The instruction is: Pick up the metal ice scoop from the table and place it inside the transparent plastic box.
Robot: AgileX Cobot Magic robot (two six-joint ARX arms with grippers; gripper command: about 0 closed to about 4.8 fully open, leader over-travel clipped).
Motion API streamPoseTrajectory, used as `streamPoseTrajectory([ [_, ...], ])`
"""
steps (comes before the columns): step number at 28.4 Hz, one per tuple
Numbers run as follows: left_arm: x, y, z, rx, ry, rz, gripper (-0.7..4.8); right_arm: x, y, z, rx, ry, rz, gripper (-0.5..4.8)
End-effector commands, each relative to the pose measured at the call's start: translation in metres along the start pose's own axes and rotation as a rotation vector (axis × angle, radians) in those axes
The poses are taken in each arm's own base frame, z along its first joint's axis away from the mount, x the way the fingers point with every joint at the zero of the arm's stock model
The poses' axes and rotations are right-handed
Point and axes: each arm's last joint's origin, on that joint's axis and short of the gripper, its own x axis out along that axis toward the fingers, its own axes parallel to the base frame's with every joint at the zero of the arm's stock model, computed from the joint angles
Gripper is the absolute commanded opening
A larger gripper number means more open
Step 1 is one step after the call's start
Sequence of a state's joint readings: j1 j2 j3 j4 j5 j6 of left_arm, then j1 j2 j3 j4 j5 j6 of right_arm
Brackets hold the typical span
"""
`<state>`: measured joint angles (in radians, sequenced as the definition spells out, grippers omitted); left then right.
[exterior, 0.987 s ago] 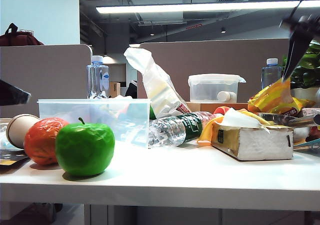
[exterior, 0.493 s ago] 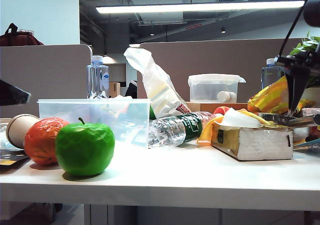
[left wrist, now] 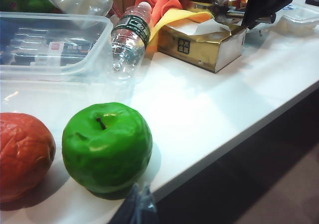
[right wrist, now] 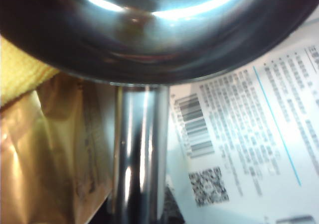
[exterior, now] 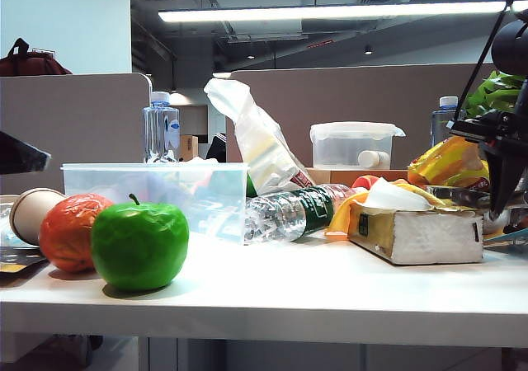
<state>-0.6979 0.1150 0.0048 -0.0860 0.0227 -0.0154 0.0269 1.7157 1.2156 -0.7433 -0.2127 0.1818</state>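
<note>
The metal ice scoop (exterior: 459, 195) lies on the clutter behind the gold tissue box, at the table's right. In the right wrist view its shiny bowl (right wrist: 149, 35) fills the top of the frame and its handle (right wrist: 142, 149) runs down into my right gripper (right wrist: 142, 214). That gripper's dark fingers press the handle from both sides. From outside, my right gripper (exterior: 503, 202) points down at that spot. The transparent plastic box (exterior: 124, 191) stands at the left, behind the apple; its wall (left wrist: 55, 69) also shows in the left wrist view. My left gripper (left wrist: 139, 201) hangs shut and empty by the table's front edge.
A green apple (exterior: 139, 245), a red-orange fruit (exterior: 70, 231) and a paper cup (exterior: 31, 210) sit front left. A lying water bottle (exterior: 293, 212) and the gold tissue box (exterior: 421, 232) lie between box and scoop. A small lidded container (exterior: 353, 144) stands behind.
My right gripper came down from the upper right onto the scoop, and its fingers closed on the handle. The left arm and the other objects stayed put.
</note>
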Motion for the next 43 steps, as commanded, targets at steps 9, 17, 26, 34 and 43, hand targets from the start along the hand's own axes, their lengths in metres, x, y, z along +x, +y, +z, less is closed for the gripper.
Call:
streamPoseTrajectory([
  [9,0.000,0.000,0.002,0.004,-0.015,-0.001,-0.05,-0.077,0.012,-0.015,-0.118,-0.030,-0.149,-0.09],
  [17,0.000,0.000,0.002,0.004,-0.018,-0.001,-0.05,-0.120,0.054,-0.035,-0.233,-0.095,-0.014,-0.09],
  [26,-0.004,0.009,0.006,-0.009,-0.069,0.088,-0.05,-0.093,0.176,-0.042,-0.576,-0.182,0.214,-0.09],
  [34,-0.013,0.031,0.009,-0.036,-0.134,0.324,-0.05,-0.049,0.266,-0.016,-0.794,-0.141,0.240,-0.09],
  [43,-0.016,0.038,0.009,-0.048,-0.130,0.402,-0.05,0.000,0.314,0.002,-0.999,-0.136,0.153,-0.09],
])
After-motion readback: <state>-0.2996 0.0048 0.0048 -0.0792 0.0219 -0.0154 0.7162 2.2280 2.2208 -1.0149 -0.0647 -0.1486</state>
